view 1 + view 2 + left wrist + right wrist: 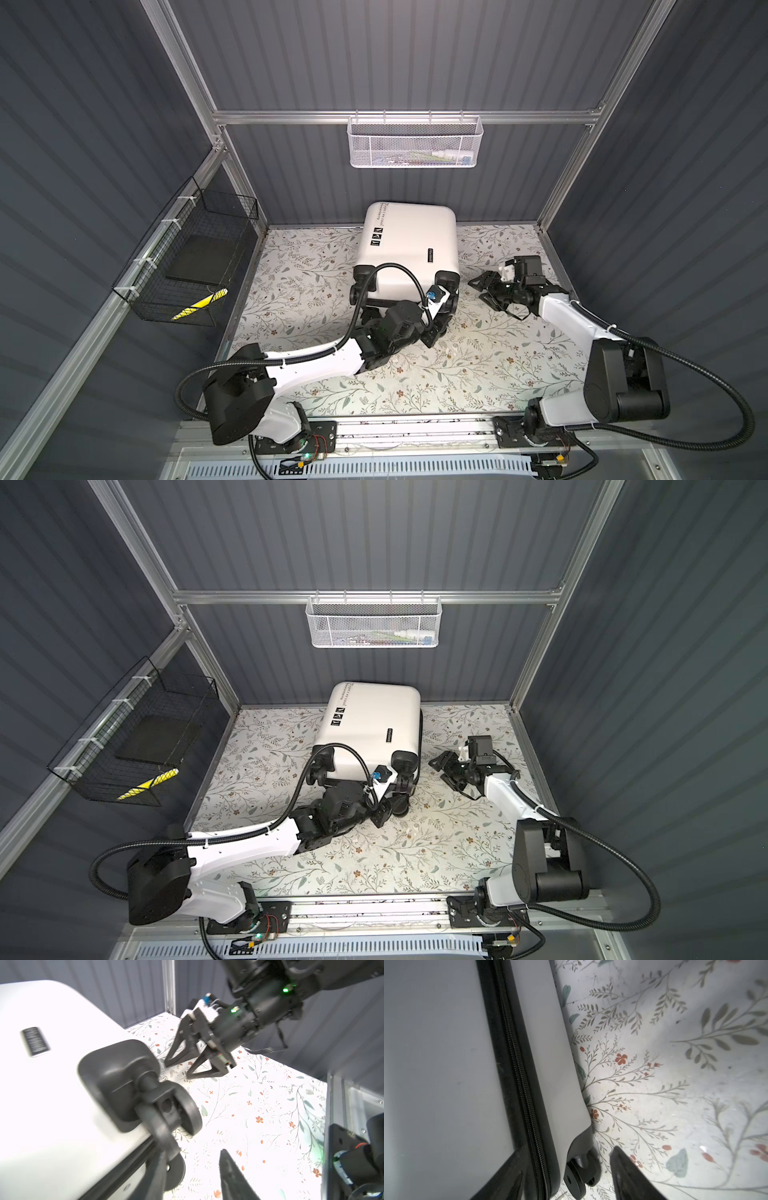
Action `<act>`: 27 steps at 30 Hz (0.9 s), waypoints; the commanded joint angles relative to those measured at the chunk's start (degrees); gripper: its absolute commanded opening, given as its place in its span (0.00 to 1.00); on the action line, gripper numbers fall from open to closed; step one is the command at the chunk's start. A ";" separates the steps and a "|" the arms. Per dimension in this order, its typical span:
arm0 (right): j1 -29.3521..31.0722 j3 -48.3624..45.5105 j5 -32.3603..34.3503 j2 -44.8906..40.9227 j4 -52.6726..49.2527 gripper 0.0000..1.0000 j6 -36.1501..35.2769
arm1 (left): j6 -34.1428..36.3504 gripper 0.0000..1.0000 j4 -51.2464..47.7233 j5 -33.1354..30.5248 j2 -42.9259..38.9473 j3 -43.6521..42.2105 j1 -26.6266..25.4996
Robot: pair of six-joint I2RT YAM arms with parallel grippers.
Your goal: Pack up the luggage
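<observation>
Suitcase [409, 245] lies closed. Left gripper [193, 1159] beside its corner wheel [176, 1172], jaws apart, nothing held. Right gripper [484, 289] just right of suitcase, jaws apart, empty.

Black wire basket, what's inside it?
A flat black slab and a yellow-and-black striped piece lie in the basket. Anything under the slab is hidden.

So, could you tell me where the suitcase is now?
In both top views the suitcase lies closed, back centre on the table, below the white mesh basket, its wheels by the left gripper.
</observation>
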 commanded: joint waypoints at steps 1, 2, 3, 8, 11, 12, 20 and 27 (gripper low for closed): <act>-0.73 2.62 0.53 -2.88 -7.15 0.69 -4.83 | -0.41 0.84 -6.33 -5.66 -3.40 1.33 0.02; -0.94 2.63 0.51 -3.57 -7.77 0.70 -5.18 | -0.32 1.00 -6.54 -6.82 -4.36 1.34 0.07; -1.04 2.57 0.47 -4.03 -8.06 0.70 -5.44 | -0.18 1.00 -6.80 -7.80 -5.02 1.41 0.07; -1.05 0.65 -1.10 -6.86 -8.13 0.73 -6.30 | -1.31 1.00 -10.77 -15.83 -5.85 4.76 0.04; -1.06 -0.68 -1.57 -9.28 -9.88 0.74 -7.28 | -6.43 1.00 -15.03 -24.35 -4.81 8.26 0.08; -1.02 -1.16 -1.64 -10.07 -10.26 0.74 -7.69 | -8.37 1.00 -16.51 -26.71 -4.39 9.31 0.08; -0.95 -7.61 -2.45 -21.62 -12.72 0.75 -10.12 | -17.70 1.00 -25.30 -28.18 0.49 17.30 0.27; -0.28 -12.78 -1.66 -28.74 -14.89 0.75 -13.01 | -24.45 1.00 -28.35 -16.47 4.83 20.26 0.26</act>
